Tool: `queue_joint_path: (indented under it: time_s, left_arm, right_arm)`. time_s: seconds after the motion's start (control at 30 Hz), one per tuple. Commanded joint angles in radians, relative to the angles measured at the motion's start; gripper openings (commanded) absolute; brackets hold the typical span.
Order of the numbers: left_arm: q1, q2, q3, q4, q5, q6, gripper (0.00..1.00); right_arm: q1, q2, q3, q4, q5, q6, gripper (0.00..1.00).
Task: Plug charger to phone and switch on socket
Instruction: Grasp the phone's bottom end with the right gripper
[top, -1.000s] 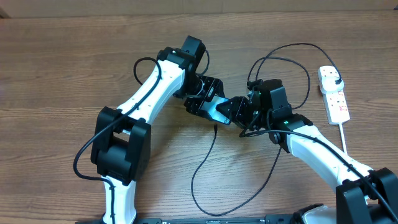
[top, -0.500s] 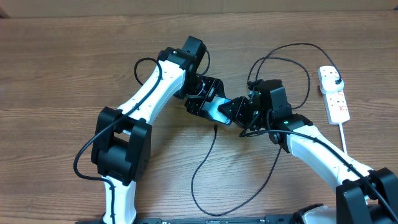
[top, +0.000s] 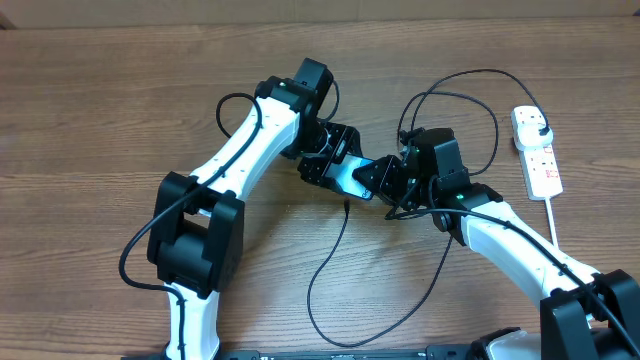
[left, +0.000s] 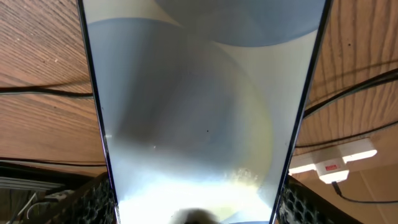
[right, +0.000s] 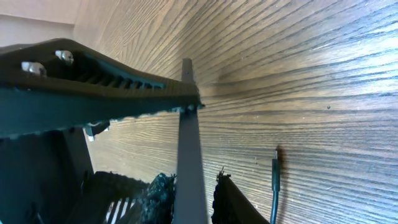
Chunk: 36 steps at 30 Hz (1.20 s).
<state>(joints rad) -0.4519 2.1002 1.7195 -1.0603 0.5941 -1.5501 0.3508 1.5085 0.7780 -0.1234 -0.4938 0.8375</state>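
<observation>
The phone (top: 352, 177) is held above the table's middle between both arms. My left gripper (top: 333, 163) is shut on it across its width; in the left wrist view the pale screen (left: 199, 106) fills the frame, with a finger (left: 93, 202) against each dark edge. My right gripper (top: 387, 180) is closing on the phone's other end, and its wrist view shows the phone edge-on (right: 188, 124) between the pads. The charger cable (top: 330, 262) loops over the table, its connector tip (right: 274, 171) lying free below the phone. Its black plug (top: 541, 132) sits in the socket (top: 545, 170) at the far right.
The socket's white cord (top: 553, 215) runs toward the front edge past my right arm. Black cable loops (top: 470, 85) arch behind the right wrist. The socket also shows under the phone in the left wrist view (left: 329, 165). Bare wood lies to the left.
My right gripper's fingers have narrowed onto the phone's end. Both arms and the phone have hardly moved, and the cable lies as before.
</observation>
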Motion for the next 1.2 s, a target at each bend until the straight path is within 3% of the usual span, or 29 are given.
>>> queue_joint_path:
  time_s: [0.0,0.47,0.87,1.17]
  left_arm:
    - [-0.019,-0.022,0.026,0.009,0.000,-0.037,0.04]
    - [-0.022,-0.022,0.026,0.018,0.002,-0.036,0.04]
    - [-0.022,-0.022,0.026,0.018,0.008,-0.020,0.04]
    - [-0.022,-0.022,0.026,0.018,0.007,0.002,0.04]
  right_arm:
    - [0.032,0.000,0.014,0.002,0.048,-0.005,0.24]
    - [0.064,0.000,0.014,0.020,0.076,-0.001,0.19]
    - [0.064,0.000,0.014,0.017,0.075,-0.001,0.07]
    - [0.064,0.000,0.014,0.017,0.074,-0.001,0.06]
